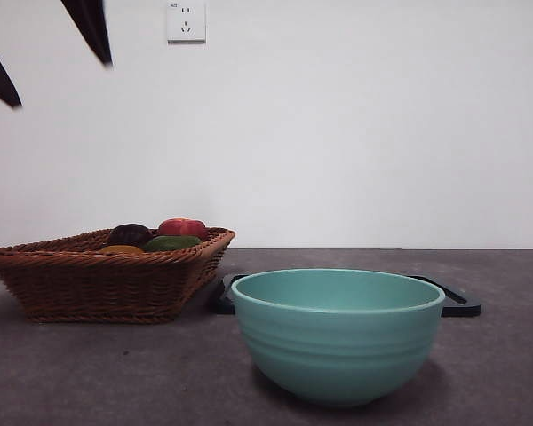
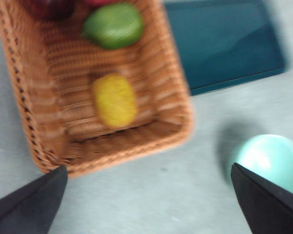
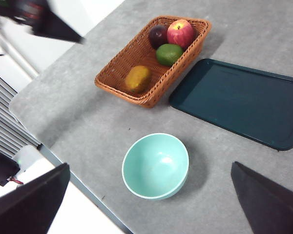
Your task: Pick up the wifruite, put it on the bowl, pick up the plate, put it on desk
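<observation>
— Inspector: Location of the wifruite (image 3: pixel 137 78)?

— Assistant: It lies in the wicker basket (image 3: pixel 118 73), at the end away from the green fruit (image 3: pixel 169 53), red apple (image 3: pixel 180 32) and dark purple fruit (image 3: pixel 157 35). Nothing touches it.

— Inspector: The grippers?

— Assistant: The left gripper (image 2: pixel 149 195) hangs above the basket's near end, jaws spread wide, empty; that view is blurred. The right gripper (image 3: pixel 149 202) is high over the bowl (image 3: pixel 155 166), jaws wide, empty. The bowl stands on the desk (image 3: pixel 78 122) near the dark tray (image 3: pixel 244 102).

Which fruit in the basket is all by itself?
The orange-brown wifruite lies alone at one end of the basket; the others huddle at the far end.
</observation>
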